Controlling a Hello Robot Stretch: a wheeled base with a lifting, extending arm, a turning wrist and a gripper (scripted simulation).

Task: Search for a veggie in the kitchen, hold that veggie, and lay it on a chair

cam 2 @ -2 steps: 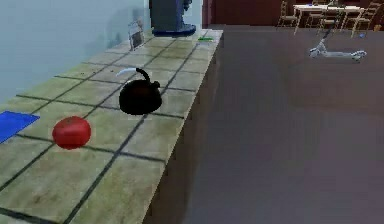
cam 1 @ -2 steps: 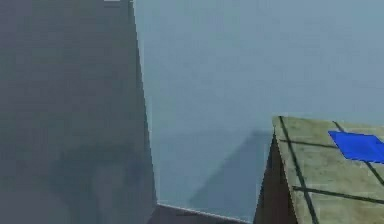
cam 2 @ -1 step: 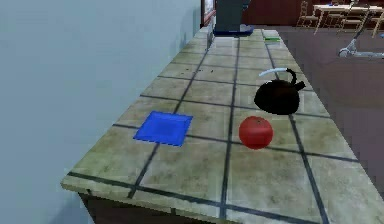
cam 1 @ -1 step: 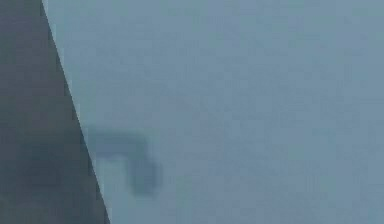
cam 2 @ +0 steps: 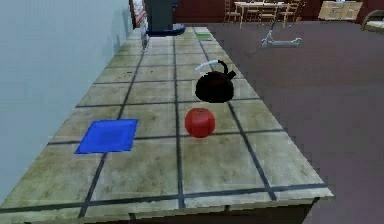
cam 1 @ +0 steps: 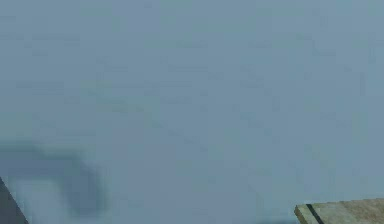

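Observation:
A round red thing, tomato-like (cam 2: 200, 122), lies on the tiled countertop (cam 2: 150, 165) in the arm side view, a little right of the middle. Just behind it stands a black kettle (cam 2: 214, 85). Far off at the top of that view stand wooden chairs (cam 2: 236, 12) around a dining table (cam 2: 262, 6).
A blue square cloth (cam 2: 108, 135) lies on the counter's left part. A dark appliance (cam 2: 160, 14) stands at the counter's far end beside a green item (cam 2: 204, 36). A scooter (cam 2: 280, 41) stands on the brown floor. A blue-grey wall (cam 1: 190, 100) faces the forward view, with a counter corner (cam 1: 340, 212) at bottom right.

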